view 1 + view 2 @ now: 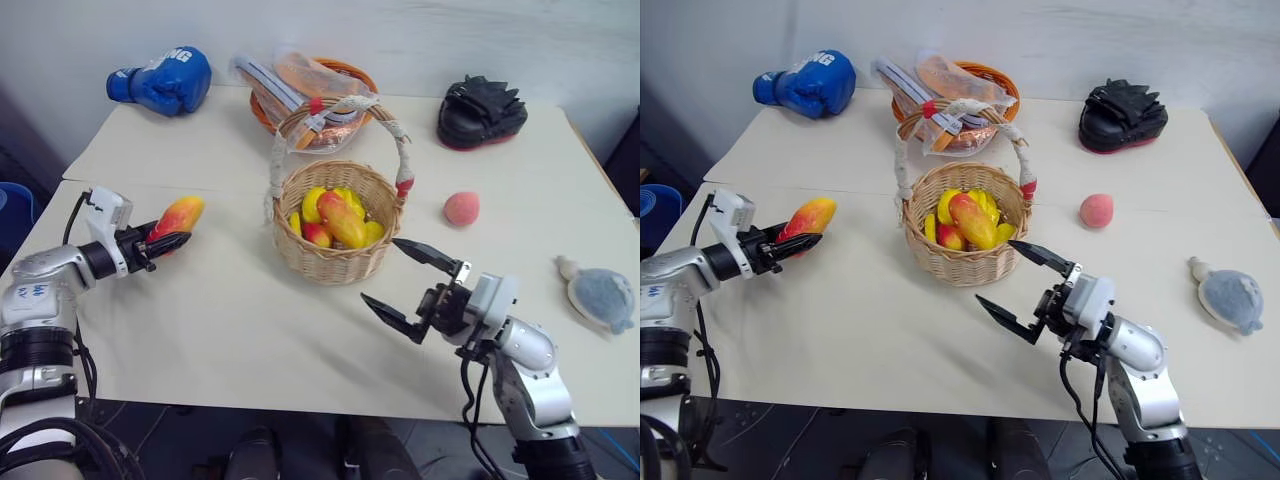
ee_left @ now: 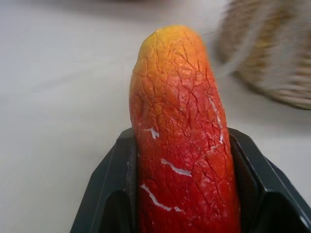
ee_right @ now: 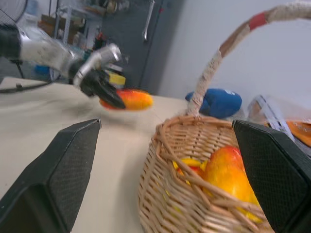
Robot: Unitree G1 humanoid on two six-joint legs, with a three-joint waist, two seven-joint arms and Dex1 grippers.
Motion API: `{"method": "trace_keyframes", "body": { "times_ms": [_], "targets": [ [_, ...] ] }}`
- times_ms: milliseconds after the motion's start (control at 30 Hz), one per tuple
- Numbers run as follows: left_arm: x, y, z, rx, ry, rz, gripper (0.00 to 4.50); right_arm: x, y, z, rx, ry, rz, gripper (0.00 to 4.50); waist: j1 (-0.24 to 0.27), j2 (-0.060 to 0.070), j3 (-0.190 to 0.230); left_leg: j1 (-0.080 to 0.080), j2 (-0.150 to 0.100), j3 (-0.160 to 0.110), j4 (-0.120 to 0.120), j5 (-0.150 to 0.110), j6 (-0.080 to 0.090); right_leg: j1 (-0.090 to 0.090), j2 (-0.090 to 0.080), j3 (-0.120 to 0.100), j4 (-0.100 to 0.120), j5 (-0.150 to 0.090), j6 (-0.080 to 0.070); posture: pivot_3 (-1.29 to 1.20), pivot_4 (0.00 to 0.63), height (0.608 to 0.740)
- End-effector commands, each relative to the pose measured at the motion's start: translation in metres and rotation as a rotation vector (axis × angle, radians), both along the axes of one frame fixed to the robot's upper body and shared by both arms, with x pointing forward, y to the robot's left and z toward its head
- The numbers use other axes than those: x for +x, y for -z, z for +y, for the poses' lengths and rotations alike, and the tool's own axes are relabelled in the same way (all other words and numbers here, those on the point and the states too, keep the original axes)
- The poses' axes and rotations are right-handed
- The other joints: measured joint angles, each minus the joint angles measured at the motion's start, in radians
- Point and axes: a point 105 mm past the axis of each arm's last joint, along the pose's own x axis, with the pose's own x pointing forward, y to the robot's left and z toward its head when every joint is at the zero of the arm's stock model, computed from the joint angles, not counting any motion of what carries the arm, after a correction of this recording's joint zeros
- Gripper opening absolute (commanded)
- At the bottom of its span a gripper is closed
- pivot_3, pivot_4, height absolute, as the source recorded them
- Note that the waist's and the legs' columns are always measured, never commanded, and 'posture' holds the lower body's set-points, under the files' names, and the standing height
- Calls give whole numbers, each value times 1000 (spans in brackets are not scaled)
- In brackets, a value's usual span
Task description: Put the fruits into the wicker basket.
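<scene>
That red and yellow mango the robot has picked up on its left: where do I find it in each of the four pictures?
Left eye view: the mango is at left, between the left gripper's fingers, left of the wicker basket.
Right eye view: again left of the basket.
Left wrist view: centre, upright between the fingers.
Right wrist view: upper left, beyond the basket rim.
Shared landmark: the wicker basket.
</scene>
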Motion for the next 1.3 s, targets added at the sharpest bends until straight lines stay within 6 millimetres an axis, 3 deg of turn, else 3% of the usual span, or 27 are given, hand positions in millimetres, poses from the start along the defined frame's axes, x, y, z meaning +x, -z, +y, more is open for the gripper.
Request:
{"method": "trace_keyframes", "body": {
  "times_ms": [33, 100, 167, 233, 300, 533, 567, 600, 733, 800, 933, 1000, 1100, 1167, 1300],
  "targets": [
    [-22, -22, -46, 84, 285, -67, 1860, -6, -17, -17, 25, 82, -50, 4500, 4, 0, 0, 1, -1, 0, 0, 0, 0, 1, 0, 0, 0, 0, 0, 0, 150, 740],
    [-26, -33, -87, 48, 437, -99, 1860, -9, -15, -24, 16, 116, -39, 4500, 15, 2, 0, 0, -2, -1, 0, 0, 2, 2, -2, 0, -1, 0, 0, 0, 150, 740],
    [-20, -50, -119, -53, 482, -159, 1860, -12, -14, -26, 10, 133, -31, 4500, 31, 2, 0, 1, -4, -2, 1, 0, 4, 4, -3, 0, -1, 1, 2, 0, 150, 740],
    [-11, -60, -139, -133, 467, -170, 1860, -14, -14, -26, 8, 142, -29, 4500, 30, 2, 0, -1, -4, -2, 4, 1, 5, 4, -2, 0, -2, 3, 5, 0, 150, 740],
    [0, -57, -157, -113, 440, -158, 1860, -14, -16, -25, 11, 150, -29, 4500, 20, 2, 0, -2, -4, -2, 7, 0, 6, 4, -1, 1, -2, 4, 6, 0, 150, 740],
    [19, -42, -194, -87, 359, -132, 1860, -14, -18, -23, 14, 157, -29, 4500, 0, 2, 1, -1, -1, 1, 7, 1, 4, 3, 5, 6, -2, 4, 7, 0, 150, 740],
    [19, -40, -195, -78, 365, -133, 2575, -14, -18, -24, 17, 159, -28, 4500, 0, 2, 1, 0, -1, 1, 7, 2, 3, 3, 6, 7, -2, 4, 7, 0, 150, 740],
    [19, -41, -195, -84, 365, -147, 2783, -14, -18, -25, 19, 165, -26, 4500, 0, 2, 1, 0, -1, 1, 7, 2, 3, 3, 8, 8, -2, 4, 7, 0, 150, 740],
    [12, -55, -186, -129, 389, -246, 4024, -13, -17, -38, 26, 235, -14, 4500, 4, 2, 1, -1, 2, 1, 7, 2, 2, 3, 10, 9, -2, 4, 6, 0, 150, 740],
    [2, -61, -174, -142, 421, -294, 4024, -13, -17, -52, 32, 293, -5, 4500, 2, 3, 1, -1, 2, 2, 7, 1, 2, 3, 10, 9, -2, 4, 6, 0, 150, 740],
    [-23, -59, -129, -32, 462, -416, 4024, -21, -8, -103, 93, 480, 66, 4500, 1, 4, 2, 0, 4, 3, 7, 1, 1, 3, 10, 10, -2, 3, 6, 0, 150, 740],
    [-24, -59, -105, -13, 387, -420, 4482, -30, 8, -129, 93, 572, 122, 4500, 3, 4, 2, 1, 4, 3, 6, 1, 1, 3, 11, 10, -2, 3, 4, 0, 150, 740],
    [-36, -47, -68, 12, 295, -334, 4482, -43, 45, -161, 107, 690, 231, 4500, 3, 4, 2, 2, 4, 2, 6, -1, 3, 4, 11, 10, -3, 2, 4, 0, 150, 740],
    [-45, -36, -52, 12, 249, -281, 4482, -47, 63, -173, 106, 757, 275, 4500, 2, 5, 2, 4, 4, 3, 4, -2, 5, 5, 10, 10, -4, 2, 4, 0, 150, 740],
    [-61, -17, -41, -22, 234, -211, 4482, -35, 65, -172, 138, 779, 305, 4500, -4, 8, 4, 8, 3, 6, -1, -2, 6, 6, 6, 11, -3, 2, 3, 0, 150, 740]
  ]
}}
